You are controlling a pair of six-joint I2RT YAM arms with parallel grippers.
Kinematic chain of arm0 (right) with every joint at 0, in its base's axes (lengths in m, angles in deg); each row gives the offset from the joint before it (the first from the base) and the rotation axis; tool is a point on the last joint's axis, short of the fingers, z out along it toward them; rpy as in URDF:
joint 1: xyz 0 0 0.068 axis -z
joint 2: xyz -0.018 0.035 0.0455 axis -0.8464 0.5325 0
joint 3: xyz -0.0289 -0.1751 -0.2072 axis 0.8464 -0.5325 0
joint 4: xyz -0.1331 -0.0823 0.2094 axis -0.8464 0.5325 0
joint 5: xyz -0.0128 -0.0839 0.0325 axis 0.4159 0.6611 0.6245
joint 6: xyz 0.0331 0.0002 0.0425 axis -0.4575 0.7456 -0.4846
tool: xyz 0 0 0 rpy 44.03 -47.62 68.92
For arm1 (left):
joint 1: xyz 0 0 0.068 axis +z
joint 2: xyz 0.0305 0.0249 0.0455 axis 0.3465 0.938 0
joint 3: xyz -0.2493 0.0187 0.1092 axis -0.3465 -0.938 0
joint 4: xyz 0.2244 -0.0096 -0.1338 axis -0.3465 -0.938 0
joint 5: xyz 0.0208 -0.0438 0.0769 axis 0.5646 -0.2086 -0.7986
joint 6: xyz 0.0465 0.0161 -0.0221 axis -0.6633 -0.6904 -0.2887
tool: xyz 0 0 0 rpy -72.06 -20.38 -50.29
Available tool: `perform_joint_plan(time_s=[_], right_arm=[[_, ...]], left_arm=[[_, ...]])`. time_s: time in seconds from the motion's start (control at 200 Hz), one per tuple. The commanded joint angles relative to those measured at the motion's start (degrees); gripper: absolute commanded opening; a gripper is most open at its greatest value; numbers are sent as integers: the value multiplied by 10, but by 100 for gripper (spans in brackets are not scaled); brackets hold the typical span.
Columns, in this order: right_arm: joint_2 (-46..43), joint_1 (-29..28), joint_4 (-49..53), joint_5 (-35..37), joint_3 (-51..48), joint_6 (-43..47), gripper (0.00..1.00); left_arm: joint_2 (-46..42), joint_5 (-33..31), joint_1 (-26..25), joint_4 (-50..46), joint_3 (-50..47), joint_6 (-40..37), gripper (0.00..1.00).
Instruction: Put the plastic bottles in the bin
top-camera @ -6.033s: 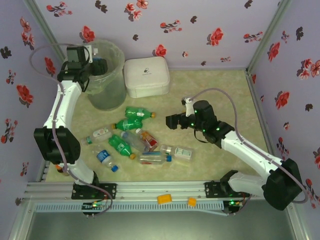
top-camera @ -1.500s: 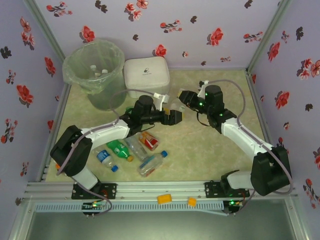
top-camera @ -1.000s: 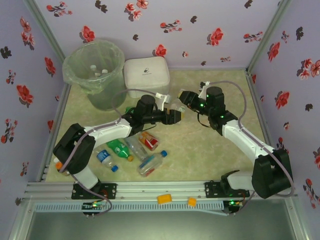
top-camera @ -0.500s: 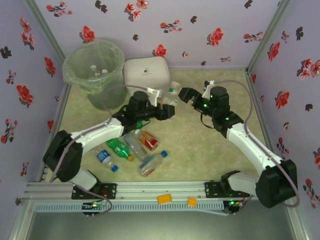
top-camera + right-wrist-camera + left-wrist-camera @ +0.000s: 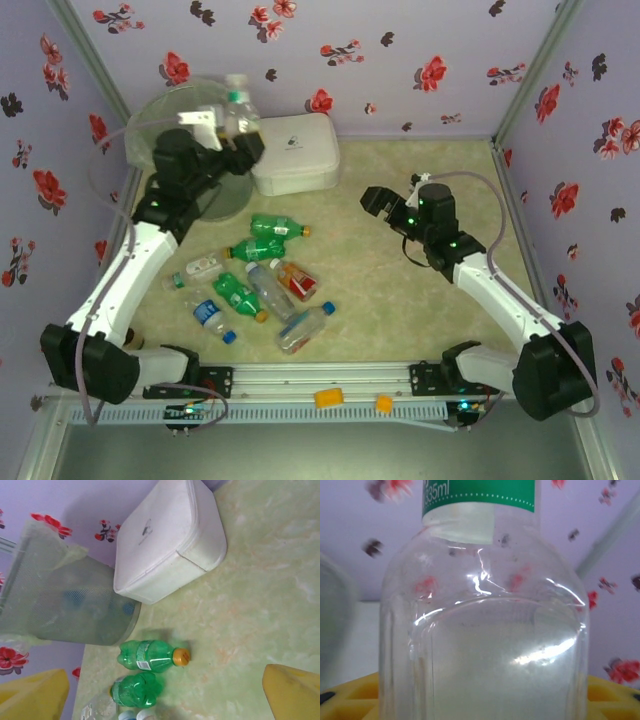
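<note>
My left gripper [image 5: 236, 128] is shut on a clear plastic bottle [image 5: 238, 108] with a green label, held up at the right rim of the bin [image 5: 222, 196]. In the left wrist view that bottle [image 5: 482, 630] stands between my yellow fingers [image 5: 347, 700]. My right gripper [image 5: 373, 203] hangs open above the table's middle with nothing in it, its yellow fingers [image 5: 295, 692] wide apart. Several bottles lie on the table: three green ones [image 5: 275, 226] [image 5: 255, 248], a red-labelled one [image 5: 298, 281], and a clear one with a blue cap [image 5: 303, 328]. The right wrist view shows the bin [image 5: 75, 605] and two of the green bottles [image 5: 150, 656] [image 5: 135, 689].
A white rounded square box [image 5: 293, 152] stands right of the bin, also in the right wrist view [image 5: 170, 545]. Flowered walls close in the back and both sides. Two small orange pieces [image 5: 328, 397] sit on the front rail.
My left arm has swung the clear bottle from the table's middle, beside the right gripper, up and left to the bin. The right gripper has stayed open and dropped back slightly.
</note>
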Motion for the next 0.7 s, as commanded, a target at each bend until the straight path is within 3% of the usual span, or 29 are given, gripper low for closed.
perform_joint_plan(time_s=[0.0,0.25,0.525,0.6,0.695], right_arm=[[-1,-1,5,-15,-1,7,100],[-15,-1,15,-11,-5,12,100],[-50,-2,37,8,-15,33,100],[-54,-1,36,19,-17,30,100],[-47,-2,53,34,-10,23,100]], left_arm=[[9,-15,46,-74,58,-54,0],[138,-28,124,-231,208,-109,0],[244,-45,142,-349,299,-106,9],[253,-47,142,-351,302,-104,22],[254,-49,143,-345,303,-97,55]])
